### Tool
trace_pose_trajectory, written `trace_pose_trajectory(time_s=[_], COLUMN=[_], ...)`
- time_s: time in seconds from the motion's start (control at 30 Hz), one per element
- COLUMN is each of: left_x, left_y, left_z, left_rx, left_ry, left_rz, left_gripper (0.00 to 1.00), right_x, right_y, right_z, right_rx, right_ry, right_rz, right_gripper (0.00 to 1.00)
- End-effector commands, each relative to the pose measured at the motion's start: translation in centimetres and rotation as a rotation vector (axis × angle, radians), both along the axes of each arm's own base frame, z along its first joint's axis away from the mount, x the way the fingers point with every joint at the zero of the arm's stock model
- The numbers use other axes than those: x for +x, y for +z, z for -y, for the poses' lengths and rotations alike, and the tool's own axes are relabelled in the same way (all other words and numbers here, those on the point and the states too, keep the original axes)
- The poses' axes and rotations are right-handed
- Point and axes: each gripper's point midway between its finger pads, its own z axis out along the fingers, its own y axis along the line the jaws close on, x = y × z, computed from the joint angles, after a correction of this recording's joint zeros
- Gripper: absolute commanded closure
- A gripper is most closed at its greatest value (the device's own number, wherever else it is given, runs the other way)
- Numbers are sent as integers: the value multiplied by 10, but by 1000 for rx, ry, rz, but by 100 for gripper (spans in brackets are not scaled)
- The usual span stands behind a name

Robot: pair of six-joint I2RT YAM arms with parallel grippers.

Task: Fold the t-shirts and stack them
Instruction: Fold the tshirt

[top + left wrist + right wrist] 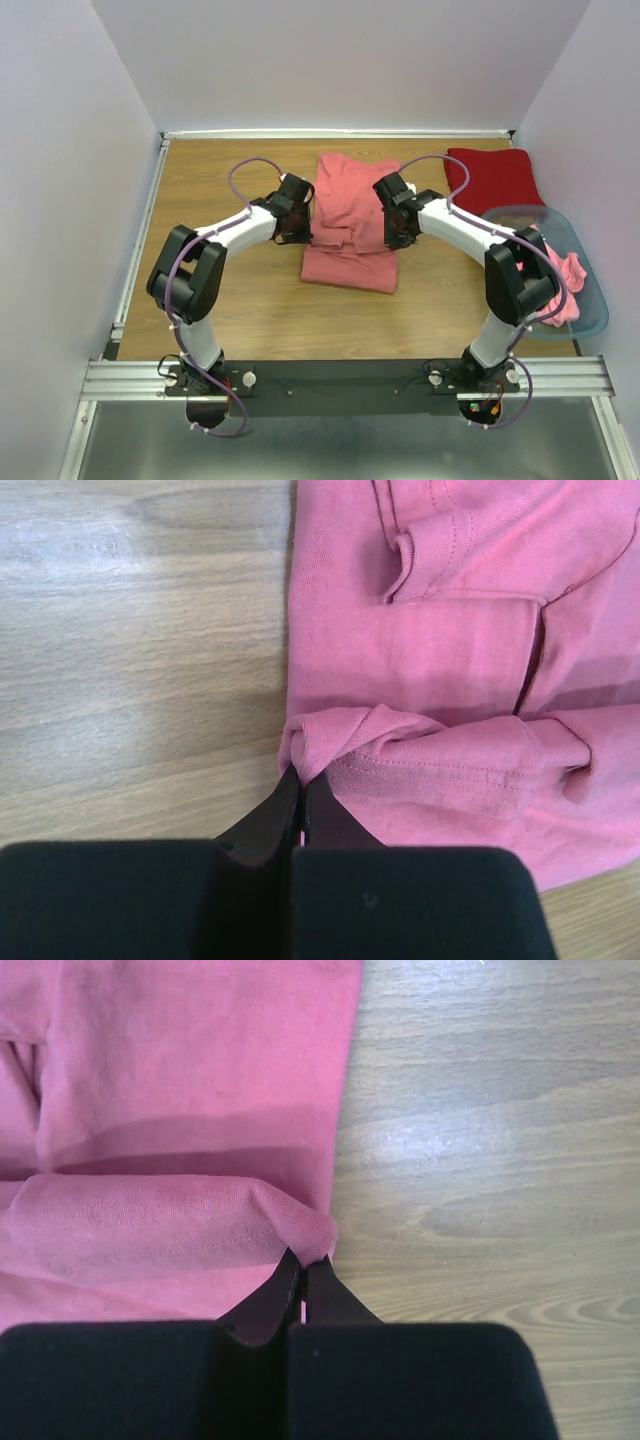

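Left gripper (300, 788) clamped on pink t-shirt (350, 228) edge | right gripper (303, 1265) likewise | tips cloth-hidden

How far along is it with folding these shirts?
Partway. Done: a red tee lies folded at the far right. In hand: the left gripper and right gripper pinch opposite edges of a partly folded pink tee at centre. Left: more pink cloth waits in the basket.
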Motion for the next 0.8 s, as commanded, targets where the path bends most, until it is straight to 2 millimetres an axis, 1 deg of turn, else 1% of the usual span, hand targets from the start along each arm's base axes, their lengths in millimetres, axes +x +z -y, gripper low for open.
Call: trace_pose_trajectory(time_s=[0.0,0.07,0.23,0.33,0.37,0.4,0.47,0.5,0.53,0.57,0.6,0.63,0.7,0.73,0.77], left_x=[10,11,14,14,14,15,16,17,17,15,12,8,-2,-10,-20], left_y=[-12,-13,-16,-15,-10,-6,18,26,46,54,63,79,87,99,95], left_z=[-10,-9,-9,-9,-8,-8,-6,-7,-8,-12,-13,-17,-19,-16,-15], left_rx=[30,28,35,39,33,29,9,5,-13,-13,-24,-30,-36,-45,-43], left_ry=[48,44,42,35,29,25,22,29,37,52,58,75,99,96,93], left_rz=[26,28,32,34,41,48,87,103,141,150,160,191,199,230,217], left_gripper=[97,90,89,73,67,54,42,30,25,19,18,17,17,18,28], right_x=[4,3,3,3,3,4,5,7,8,6,5,4,1,-2,-5], right_y=[-20,-23,-28,-27,-26,-18,-5,10,18,24,30,42,51,56,56], right_z=[10,10,10,9,8,6,2,0,-2,-6,-9,-13,-16,-20,-26], right_rx=[-58,-61,-60,-52,-45,-29,4,29,46,72,92,129,156,183,199], right_ry=[-4,-6,-14,-13,-17,-14,-11,-8,1,9,13,20,22,35,50], right_rz=[-10,-14,-20,-20,-19,0,22,56,74,81,90,110,127,127,123], right_gripper=[99,99,99,99,99,91,77,63,57,50,48,47,46,46,46])
